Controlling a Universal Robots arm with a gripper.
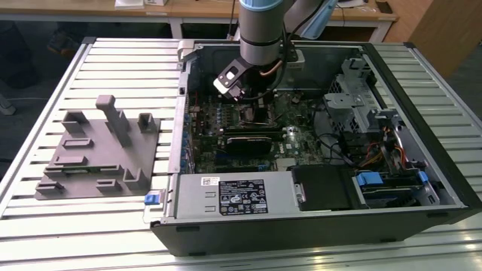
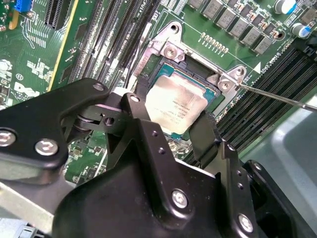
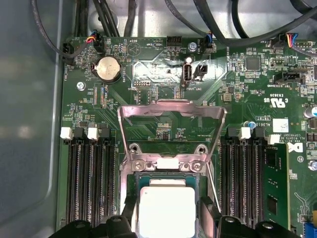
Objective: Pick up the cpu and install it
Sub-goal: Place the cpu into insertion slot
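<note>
Misalignment is the danger: the gripper (image 2: 172,116), open around the cpu (image 2: 176,99), hovers low over the open socket (image 2: 171,49) directly beneath, where a slight tilt or offset could damage the socket or jam a corner.

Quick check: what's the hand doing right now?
The hand is open around the small flat square silvery-topped cpu, at the dark square metal-framed socket; whether the chip is seated cannot be told.
</note>
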